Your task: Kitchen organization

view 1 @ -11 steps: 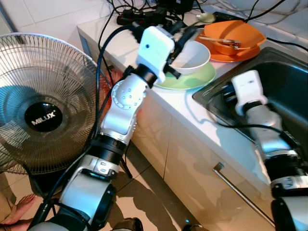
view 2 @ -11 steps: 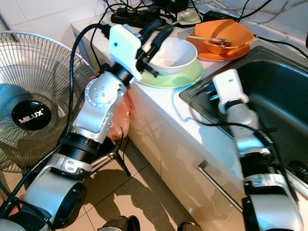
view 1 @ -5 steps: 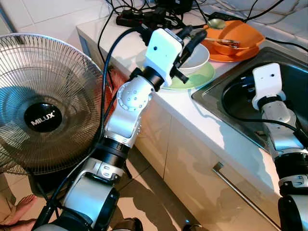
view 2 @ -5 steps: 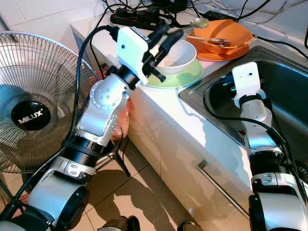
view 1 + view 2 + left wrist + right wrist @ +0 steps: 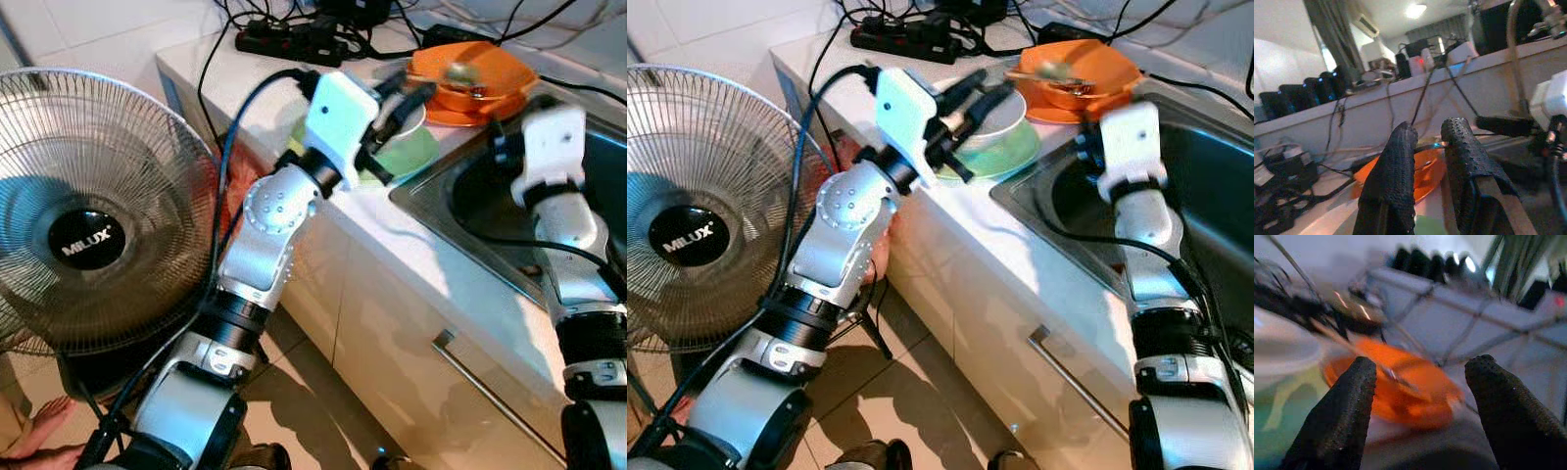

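Orange bowl (image 5: 1080,67) sat at 1 o'clock on the table (image 5: 950,211), beyond the white bowl (image 5: 994,116) on its green plate (image 5: 1004,154). Left wrist view: left gripper (image 5: 1427,134) fingers nearly closed, holding a spoon. Right wrist view: right gripper (image 5: 1420,369) fingers spread wide, empty, facing the orange bowl.

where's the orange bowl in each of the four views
Left eye view: orange bowl at top, right of centre, on the counter behind the sink.
Right eye view: top, right of centre, above the right arm's white wrist.
Left wrist view: low in the middle, partly behind the left tool's fingers.
Right wrist view: centre, blurred, between the right tool's open fingers.
Shared landmark: green plate beside it.
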Controlling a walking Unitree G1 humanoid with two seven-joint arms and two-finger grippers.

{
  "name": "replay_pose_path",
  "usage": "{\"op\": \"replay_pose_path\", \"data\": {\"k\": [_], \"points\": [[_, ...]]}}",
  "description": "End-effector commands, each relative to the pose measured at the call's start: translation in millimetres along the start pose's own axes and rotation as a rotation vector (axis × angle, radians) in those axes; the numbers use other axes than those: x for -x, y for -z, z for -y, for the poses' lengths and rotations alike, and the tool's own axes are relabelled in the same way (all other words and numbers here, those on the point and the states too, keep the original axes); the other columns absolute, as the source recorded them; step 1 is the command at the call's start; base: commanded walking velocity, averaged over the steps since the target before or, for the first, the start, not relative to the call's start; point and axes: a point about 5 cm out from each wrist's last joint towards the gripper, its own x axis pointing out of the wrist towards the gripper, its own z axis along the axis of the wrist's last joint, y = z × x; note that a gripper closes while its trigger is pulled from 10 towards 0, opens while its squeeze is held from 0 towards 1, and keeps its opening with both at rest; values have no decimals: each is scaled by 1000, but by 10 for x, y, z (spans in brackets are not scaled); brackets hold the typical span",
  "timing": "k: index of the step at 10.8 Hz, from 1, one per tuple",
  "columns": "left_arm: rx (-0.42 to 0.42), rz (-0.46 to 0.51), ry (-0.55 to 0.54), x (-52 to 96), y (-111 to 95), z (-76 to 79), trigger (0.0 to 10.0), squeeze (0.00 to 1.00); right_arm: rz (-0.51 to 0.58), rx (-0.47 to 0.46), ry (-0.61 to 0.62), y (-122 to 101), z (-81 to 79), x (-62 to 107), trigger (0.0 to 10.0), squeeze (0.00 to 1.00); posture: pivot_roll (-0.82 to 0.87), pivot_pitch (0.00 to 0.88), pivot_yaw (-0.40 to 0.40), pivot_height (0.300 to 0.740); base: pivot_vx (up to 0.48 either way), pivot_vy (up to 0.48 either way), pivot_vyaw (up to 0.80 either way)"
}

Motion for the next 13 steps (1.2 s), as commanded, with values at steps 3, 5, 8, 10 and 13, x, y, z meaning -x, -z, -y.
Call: {"op": "replay_pose_path", "data": {"k": [3,5,8,10,13], "points": [[31,3,51,12,-21,57,10000,0,104,-69,-66,-105,-92,65,10000,0,-18,108,54,740,0,0,0],[40,-1,59,19,-20,61,10000,0,129,-84,-83,-128,-117,88,10000,0,-19,101,56,740,0,0,0],[50,-5,66,29,-21,65,10000,0,160,-104,-128,-158,-181,127,10000,0,-21,96,58,740,0,0,0],[55,-6,68,27,-23,70,10000,0,188,-122,-169,-194,-241,152,10000,0,-21,96,58,740,0,0,0],[57,-9,64,24,-23,64,10000,0,211,-136,-229,-232,-328,183,10000,0,-20,107,55,740,0,0,0]]}}
